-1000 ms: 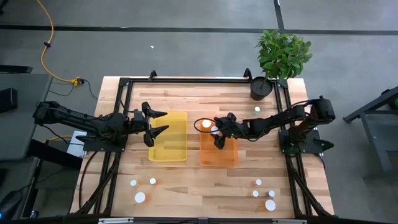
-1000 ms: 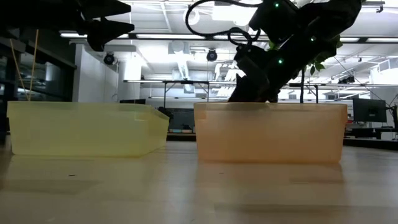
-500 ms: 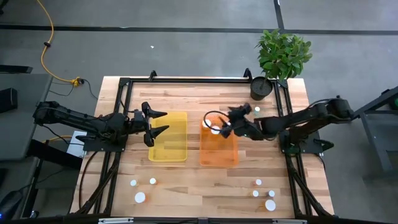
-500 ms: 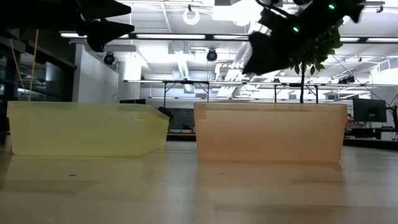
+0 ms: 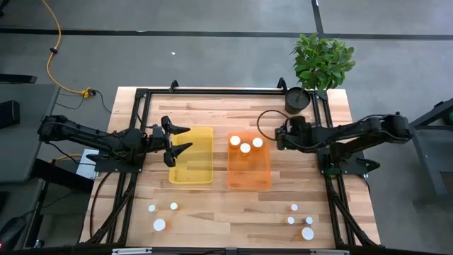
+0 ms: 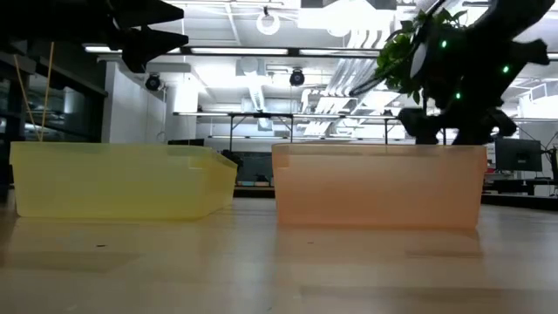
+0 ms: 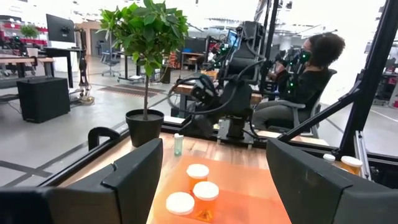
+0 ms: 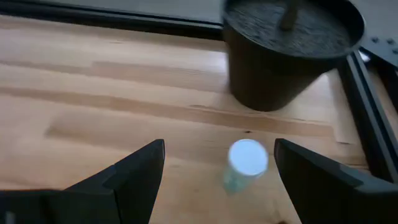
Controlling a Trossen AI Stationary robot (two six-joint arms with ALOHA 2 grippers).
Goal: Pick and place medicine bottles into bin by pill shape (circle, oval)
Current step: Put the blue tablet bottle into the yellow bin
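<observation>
Pale plank-wood table [image 5: 212, 202], translucent plastic bins [image 5: 191, 156], matt black pot [image 8: 283, 53].

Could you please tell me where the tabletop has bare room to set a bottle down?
Bare wood lies between the yellow bin and orange bin, and in front of both. The front corners hold medicine bottles; the orange bin holds three.

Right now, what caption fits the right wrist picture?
Open right hand facing a small white-capped bottle near the black plant pot.

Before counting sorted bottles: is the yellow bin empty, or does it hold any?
Empty, as far as the high view shows: the yellow bin shows only bare floor, while the orange bin holds three white-capped bottles.
</observation>
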